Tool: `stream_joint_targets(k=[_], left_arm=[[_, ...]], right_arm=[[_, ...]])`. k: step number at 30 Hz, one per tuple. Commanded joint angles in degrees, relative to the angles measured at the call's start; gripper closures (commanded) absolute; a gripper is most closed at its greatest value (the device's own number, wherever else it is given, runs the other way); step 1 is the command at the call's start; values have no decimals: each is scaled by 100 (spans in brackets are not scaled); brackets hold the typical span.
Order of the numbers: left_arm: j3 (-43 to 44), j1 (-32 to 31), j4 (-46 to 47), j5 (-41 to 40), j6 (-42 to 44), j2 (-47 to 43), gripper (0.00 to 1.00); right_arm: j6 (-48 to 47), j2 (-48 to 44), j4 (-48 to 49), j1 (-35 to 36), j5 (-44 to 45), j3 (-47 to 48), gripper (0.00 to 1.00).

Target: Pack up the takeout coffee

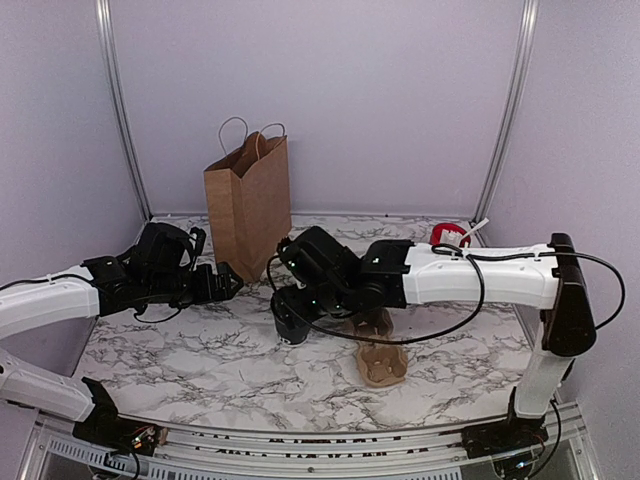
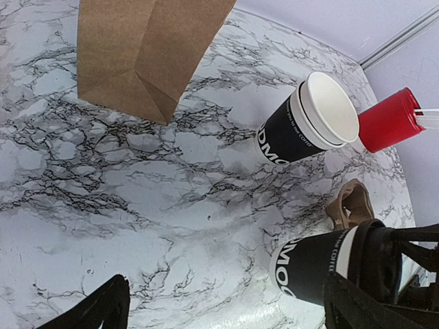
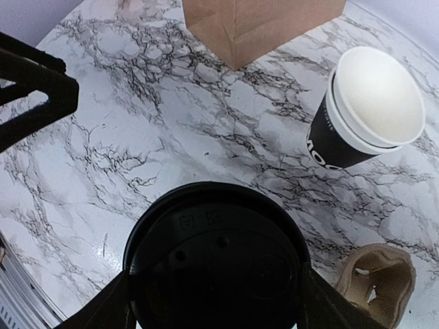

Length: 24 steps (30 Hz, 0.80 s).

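Coffee cup (image 2: pixel 309 267) held up off bench (image 3: pixel 171 123) by right tool (image 3: pixel 216 301), fingers (image 3: pixel 110 308) flanking its lid (image 3: pixel 216 253) (left tool (image 1: pixel 225 282) wide open, farther off)

Top cam: fixed, high above the near edge, facing the back wall, whole marble table (image 1: pixel 180 370) in frame. Left wrist cam: low and near, looking across the table toward the right. Right wrist cam: looks steeply down, very close over the takeout coffee (image 3: pixel 216 274). All three share the paper bag (image 1: pixel 248 205). Both wrist views share the white-rimmed cup stack (image 2: pixel 309 123).
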Motion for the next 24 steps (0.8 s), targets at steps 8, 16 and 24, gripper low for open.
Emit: stream_joint_targets(k=[8, 16, 24], left_arm=[[31, 26, 97, 84, 27, 26, 1], [157, 28, 104, 143, 64, 158, 1], [337, 26, 109, 214, 111, 400, 1]], right_arm=[[479, -1776, -91, -492, 380, -1087, 27], [761, -3389, -558, -1581, 720, -2613, 27], [677, -4391, -649, -3186, 736, -3856, 27]])
